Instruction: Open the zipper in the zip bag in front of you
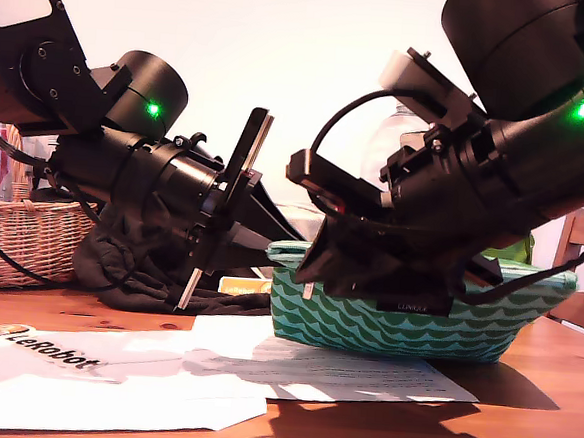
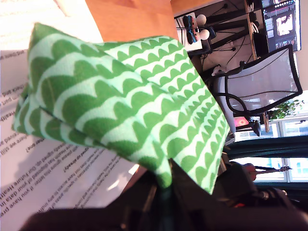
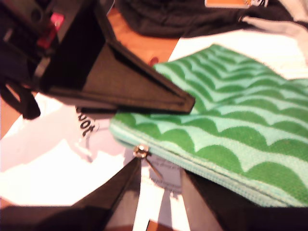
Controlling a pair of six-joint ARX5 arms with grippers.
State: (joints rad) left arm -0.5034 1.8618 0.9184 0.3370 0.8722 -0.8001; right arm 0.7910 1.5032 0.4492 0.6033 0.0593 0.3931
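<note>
Green wavy zip bag [image 1: 415, 323] on papers [image 1: 111, 372] on the wooden table [image 1: 537, 437], my first gripper [image 2: 166, 180] pinching one end of it, my second gripper [image 3: 161, 137] spread wide by the teal zipper [image 3: 202, 168], near its small silver pull tab [image 3: 141, 151].

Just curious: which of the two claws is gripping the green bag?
My first gripper, exterior view's right, clamps the bag; my second gripper hangs open.

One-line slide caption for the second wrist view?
My second gripper poised at the zipper end of the green wave-patterned zip bag, jaws apart around its silver pull.
</note>
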